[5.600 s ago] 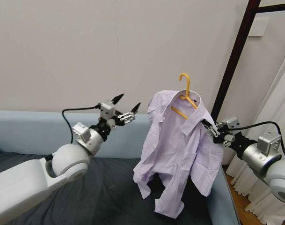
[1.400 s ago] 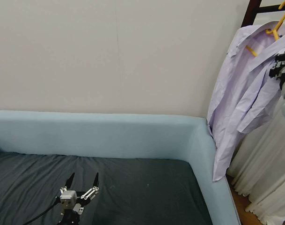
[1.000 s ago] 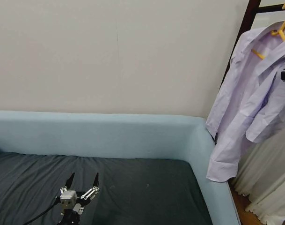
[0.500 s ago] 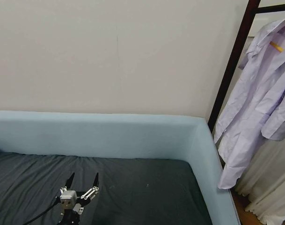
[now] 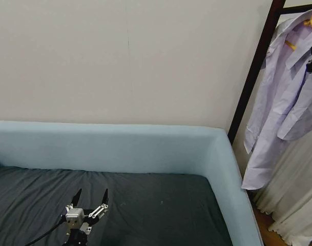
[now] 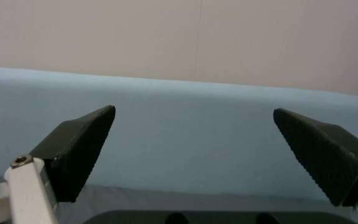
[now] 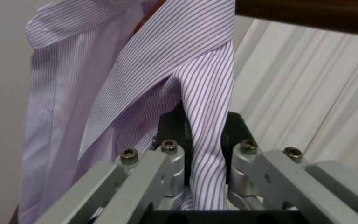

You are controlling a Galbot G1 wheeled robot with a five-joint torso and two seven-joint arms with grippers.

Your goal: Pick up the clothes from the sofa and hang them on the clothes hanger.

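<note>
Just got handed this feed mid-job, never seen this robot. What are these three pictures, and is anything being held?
It is a wheeled robot with two arms, each ending in a two-fingered gripper. The wide picture is from a camera on its head, facing a light blue sofa with a dark seat cushion. The other two are from cameras on the wrists, looking out past each gripper's fingers. The left gripper hangs low over the cushion, fingers spread, holding nothing. The right gripper is up at the right by a dark rack, shut on a fold of a striped lilac shirt. The shirt is on a yellow hanger, in front of a pale curtain. Whether the hook is on the rack I cannot tell.
</note>
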